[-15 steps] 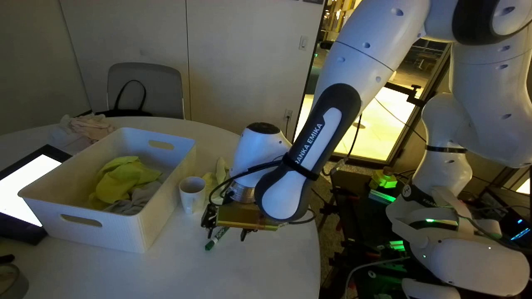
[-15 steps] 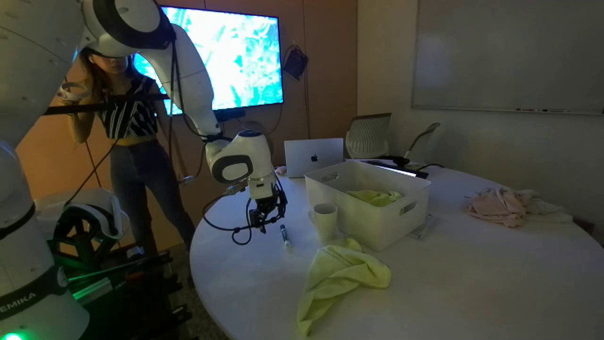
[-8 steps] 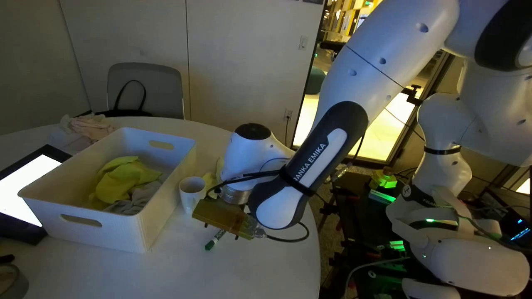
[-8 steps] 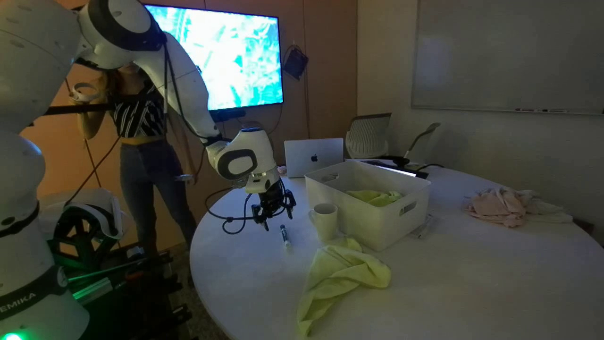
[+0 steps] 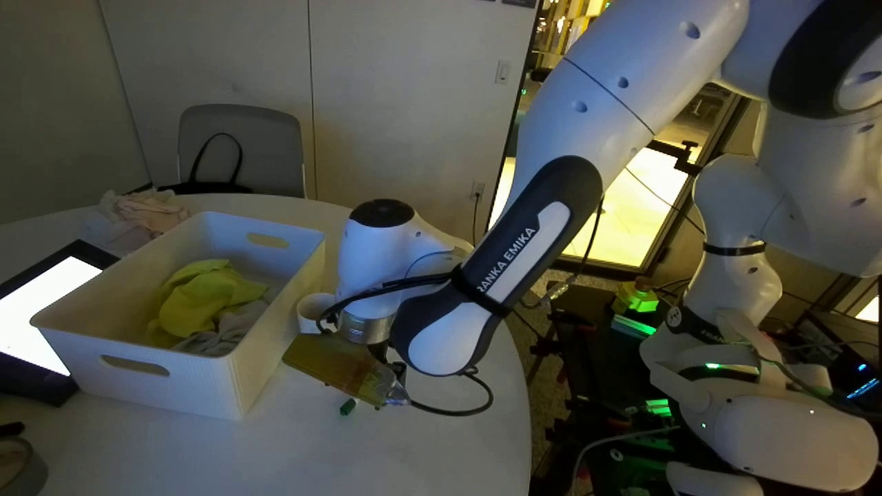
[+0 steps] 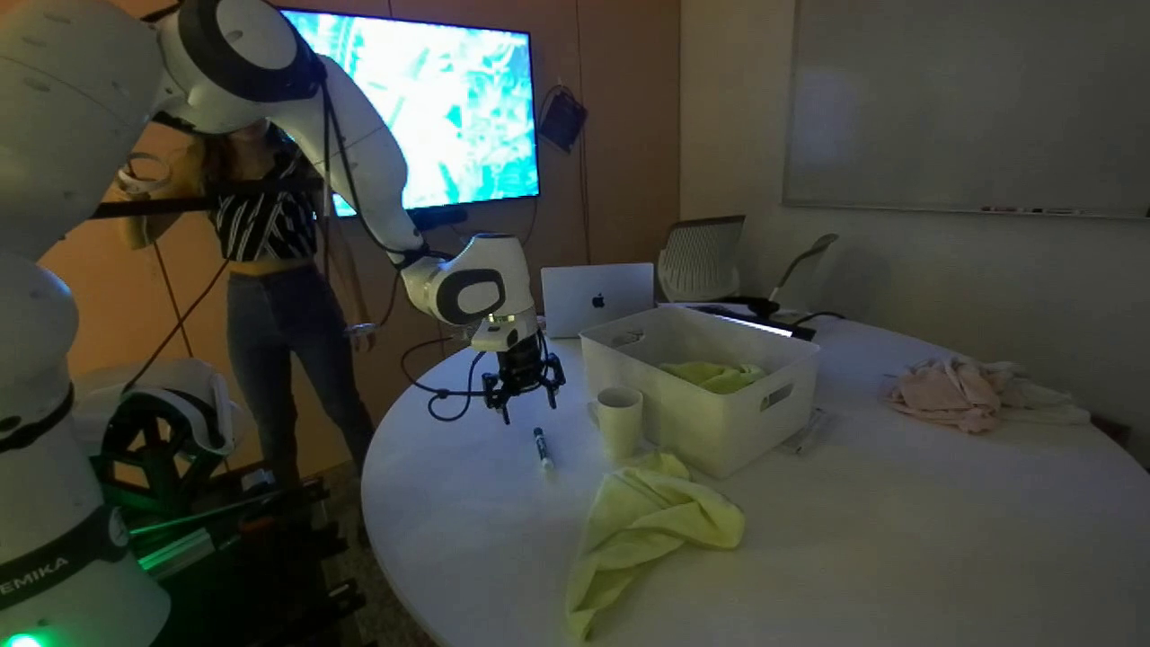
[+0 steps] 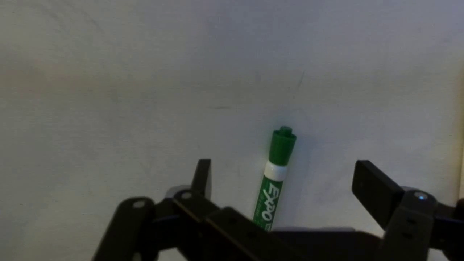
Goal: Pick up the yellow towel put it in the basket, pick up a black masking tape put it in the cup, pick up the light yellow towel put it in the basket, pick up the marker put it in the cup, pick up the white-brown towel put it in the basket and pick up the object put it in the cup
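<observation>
– Anything in the gripper [image 6: 529,412]?
– Nothing; its fingers [image 7: 377,194] stand apart above the green Expo marker [image 7: 272,185], which lies near the white mug [image 6: 620,424].
– Risk?
– One finger touching first could roll it; a slanted grip might then snag on the mug.

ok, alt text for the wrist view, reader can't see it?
A green-and-white Expo marker lies on a pale tabletop, ungripped, showing between the open jaws of the black gripper at the bottom of the picture. It points toward the top, leaning slightly right; its lower end is hidden behind the gripper.
</observation>
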